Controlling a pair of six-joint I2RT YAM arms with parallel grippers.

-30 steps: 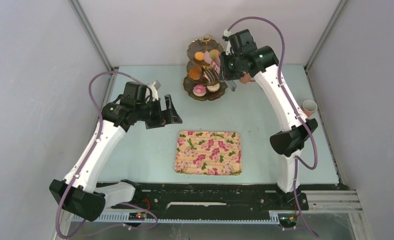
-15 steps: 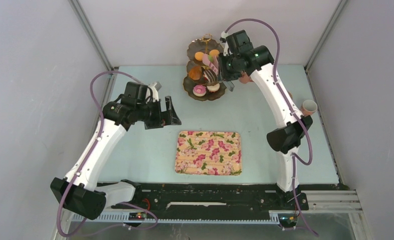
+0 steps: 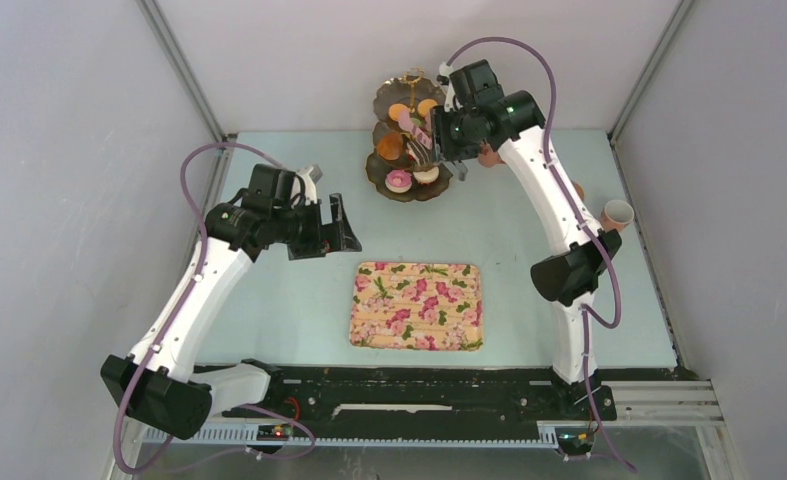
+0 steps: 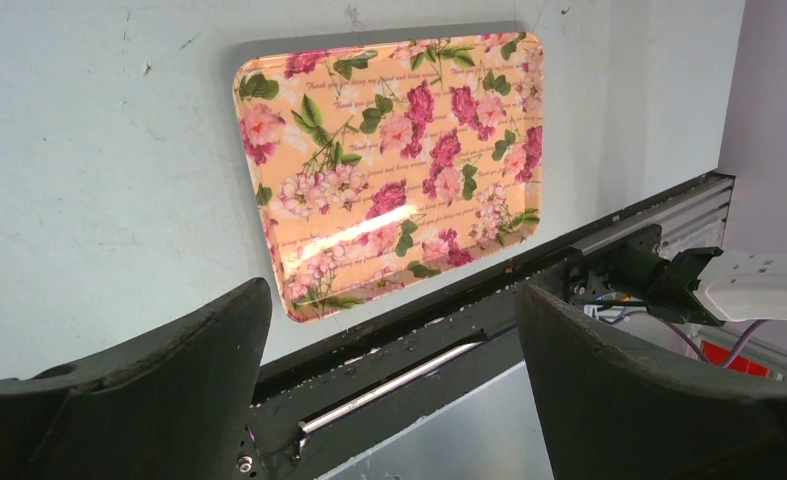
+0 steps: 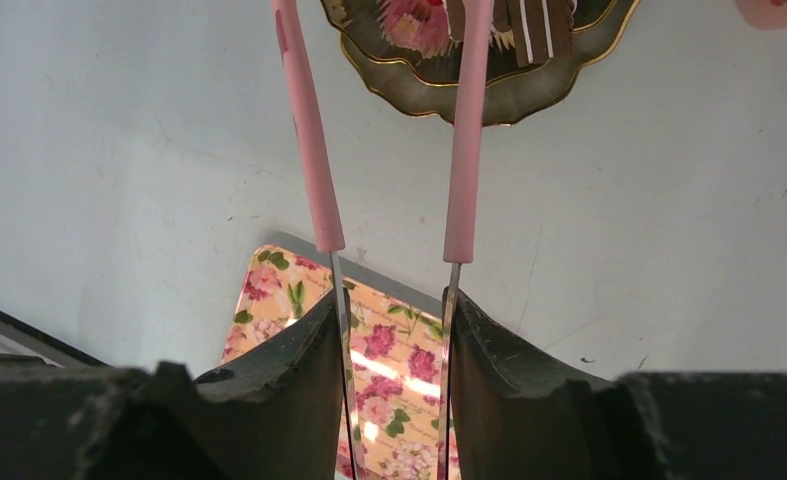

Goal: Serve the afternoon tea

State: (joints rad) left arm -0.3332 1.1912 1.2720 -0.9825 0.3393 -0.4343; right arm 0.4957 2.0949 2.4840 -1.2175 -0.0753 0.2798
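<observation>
A gold tiered stand (image 3: 384, 172) at the back holds the afternoon tea: a pink donut (image 3: 398, 180), a white donut (image 3: 426, 175), a brown croissant (image 3: 390, 147) and orange macarons (image 3: 398, 112). My right gripper (image 3: 441, 138) holds the pink-handled tongs (image 3: 415, 132), which reach over the stand. In the right wrist view the gripper (image 5: 394, 312) holds both tong arms (image 5: 309, 130) slightly apart, their tips reaching past the striped chocolate slice (image 5: 534, 25) beside the pink donut (image 5: 414, 20). The pink mug (image 3: 619, 213) stands at the right edge. My left gripper (image 3: 341, 225) (image 4: 391, 290) hangs open and empty, left of centre.
The floral rectangular tray (image 3: 416, 305) (image 4: 389, 160) lies in the middle near the front, with nothing on it. A black rail (image 3: 419, 390) runs along the table's front edge. Grey walls close in both sides and the back.
My right gripper and the tongs have edged left, closer over the stand. The left arm has not moved.
</observation>
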